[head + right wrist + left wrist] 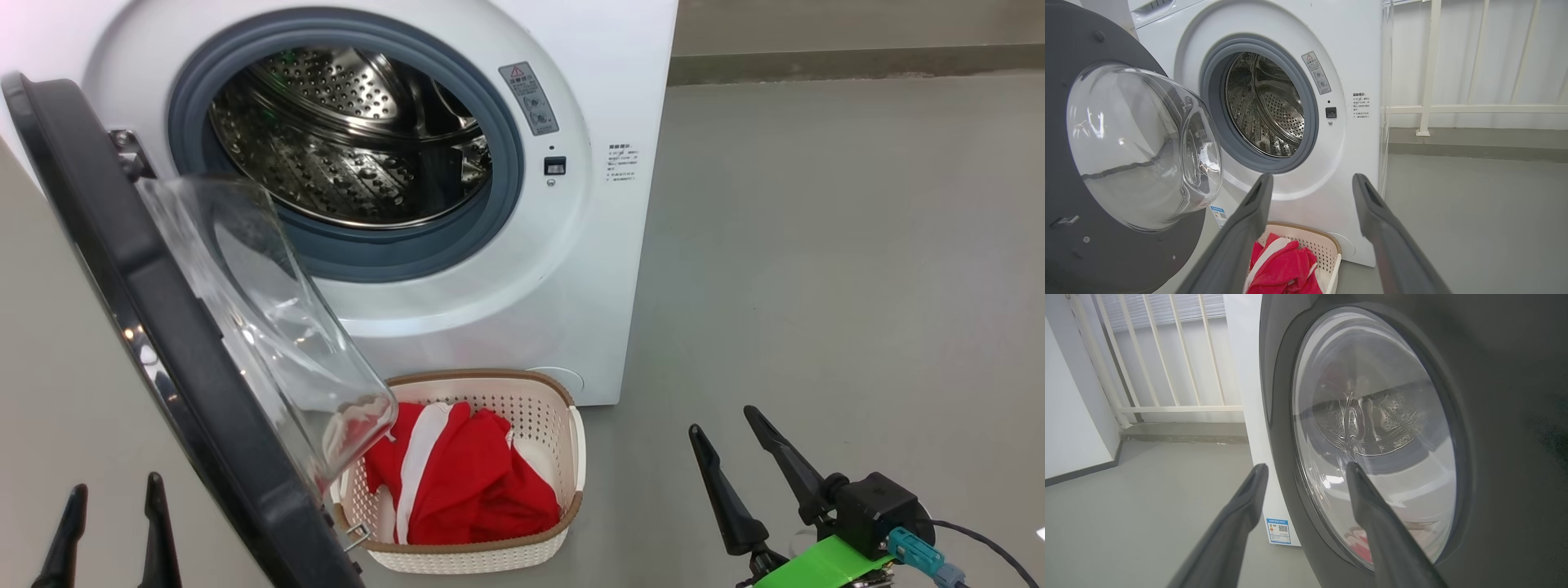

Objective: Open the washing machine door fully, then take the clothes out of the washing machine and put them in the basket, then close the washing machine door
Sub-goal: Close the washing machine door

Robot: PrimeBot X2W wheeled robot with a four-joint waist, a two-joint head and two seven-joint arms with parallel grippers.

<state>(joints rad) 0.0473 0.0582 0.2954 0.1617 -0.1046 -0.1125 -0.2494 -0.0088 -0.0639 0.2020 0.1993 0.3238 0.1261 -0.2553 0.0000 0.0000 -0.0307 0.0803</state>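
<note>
The white washing machine [604,204] stands with its door [171,343] swung wide to the left, glass bowl facing the drum side. Its steel drum [351,139] looks bare. The red clothes [457,482] with a white stripe lie in the cream basket [575,457] on the floor below the opening. My left gripper [114,510] is open at the lower left, on the outer side of the door [1494,437], with nothing between its fingers. My right gripper [727,433] is open at the lower right, right of the basket [1335,253], also holding nothing.
Grey floor [857,269] stretches to the right of the machine. A white railing [1474,108] and a low step run along the back wall. The open door blocks the space left of the basket.
</note>
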